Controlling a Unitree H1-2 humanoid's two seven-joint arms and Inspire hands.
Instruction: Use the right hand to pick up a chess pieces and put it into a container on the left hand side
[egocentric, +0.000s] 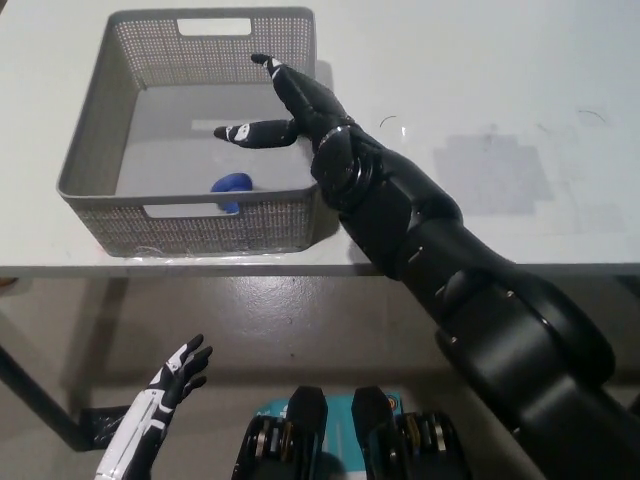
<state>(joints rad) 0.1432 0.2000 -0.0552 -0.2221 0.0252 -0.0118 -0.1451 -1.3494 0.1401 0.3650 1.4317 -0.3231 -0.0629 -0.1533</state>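
Note:
A blue chess piece (231, 186) lies on the floor of the grey mesh basket (92, 143), near its front wall. My black right hand (285, 108) hovers over the basket's right side, open with fingers spread and nothing in it. The piece sits below and to the left of that hand, apart from it. My white left hand (170, 384) rests low at the lower left, below the table edge, with its fingers apart.
The basket stands on a white table (480, 90) at the back left. A grey patch (492, 174) and faint marks show on the tabletop to the right. The table's front edge (150, 268) runs across the middle, with floor below it.

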